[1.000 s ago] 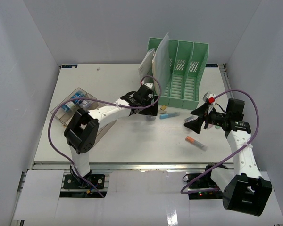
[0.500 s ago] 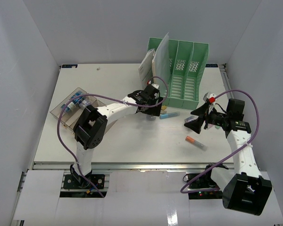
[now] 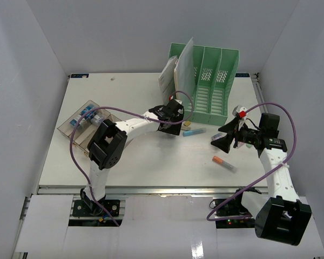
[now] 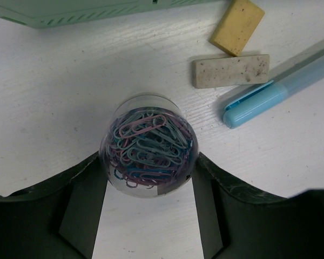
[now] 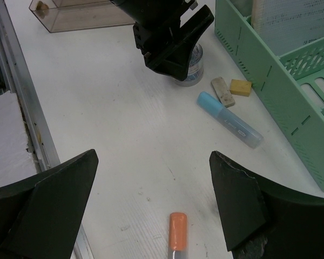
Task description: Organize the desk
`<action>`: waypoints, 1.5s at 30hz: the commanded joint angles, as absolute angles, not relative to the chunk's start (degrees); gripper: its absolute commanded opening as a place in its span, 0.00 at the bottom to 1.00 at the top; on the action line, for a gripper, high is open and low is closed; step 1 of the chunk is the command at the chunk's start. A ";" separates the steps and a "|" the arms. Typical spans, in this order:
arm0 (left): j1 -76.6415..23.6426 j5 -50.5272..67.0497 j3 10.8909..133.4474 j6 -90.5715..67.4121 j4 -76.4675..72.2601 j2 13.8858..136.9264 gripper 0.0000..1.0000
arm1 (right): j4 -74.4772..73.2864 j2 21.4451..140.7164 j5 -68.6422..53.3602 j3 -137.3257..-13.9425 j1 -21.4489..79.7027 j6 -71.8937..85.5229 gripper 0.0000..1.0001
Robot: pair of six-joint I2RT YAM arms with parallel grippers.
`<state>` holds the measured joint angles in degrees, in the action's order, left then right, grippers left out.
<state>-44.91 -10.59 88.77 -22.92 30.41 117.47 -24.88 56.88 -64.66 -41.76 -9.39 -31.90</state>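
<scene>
A robot test cell dressed as an office: plain white walls (image 3: 38, 54) box in a white bench (image 3: 140, 162) scattered with stationery: green file rack (image 3: 208, 91), paperclip jar (image 4: 148, 145), erasers (image 4: 231, 70), markers (image 5: 229, 120).

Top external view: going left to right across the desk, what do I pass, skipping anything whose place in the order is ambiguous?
The clear tray → left gripper → blue highlighter → orange-capped marker.

Rack (image 3: 208, 81): was set upper right of centre, on the desk (image 3: 140, 162).
Tray (image 3: 83, 127): was placed at middle left.
Clip jar (image 4: 148, 144): was stood just below the rack's left end.
Erasers (image 4: 231, 70): were laid right of the jar.
Pen (image 4: 270, 97): was laid just beside the erasers.
Marker (image 3: 224, 163): was left lower right, well apart.
</scene>
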 commanded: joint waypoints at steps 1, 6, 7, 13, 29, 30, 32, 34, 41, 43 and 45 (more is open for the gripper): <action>-45.26 -12.48 89.91 -22.68 30.50 113.39 0.44 | -23.47 56.95 -65.65 -41.66 -9.67 -32.17 0.90; -45.26 -13.97 86.99 -22.41 30.49 109.39 0.36 | -23.55 56.77 -65.74 -41.57 -9.67 -32.17 0.90; -45.26 -14.06 86.37 -22.41 30.41 108.32 0.35 | -23.55 56.60 -65.74 -41.57 -9.67 -32.17 0.90; -44.47 -15.29 80.07 -23.16 30.23 98.53 0.31 | -23.64 56.16 -66.01 -41.48 -9.76 -32.17 0.90; -1.96 -0.18 60.65 -26.89 27.25 73.39 0.31 | -23.82 55.37 -67.06 -41.57 -9.67 -32.08 0.90; -0.41 -0.09 60.29 -26.90 27.06 73.39 0.31 | -23.82 55.29 -66.89 -41.57 -9.67 -32.08 0.90; 4.31 -0.15 59.49 -27.80 26.19 73.61 0.31 | -23.82 55.37 -66.88 -41.49 -9.76 -32.10 0.90; 6.97 -0.50 59.02 -28.10 25.55 73.73 0.31 | -23.82 55.37 -66.64 -41.48 -9.76 -32.16 0.90; 10.06 -4.39 60.44 -28.17 26.45 76.89 0.31 | -23.82 55.46 -66.80 -41.57 -9.76 -32.08 0.90; 10.29 -5.27 61.02 -28.21 26.80 78.47 0.31 | -23.82 55.46 -66.79 -41.57 -9.75 -32.08 0.90; 10.46 -5.35 61.75 -28.11 26.81 80.60 0.31 | -23.82 55.46 -66.61 -41.49 -9.67 -32.17 0.90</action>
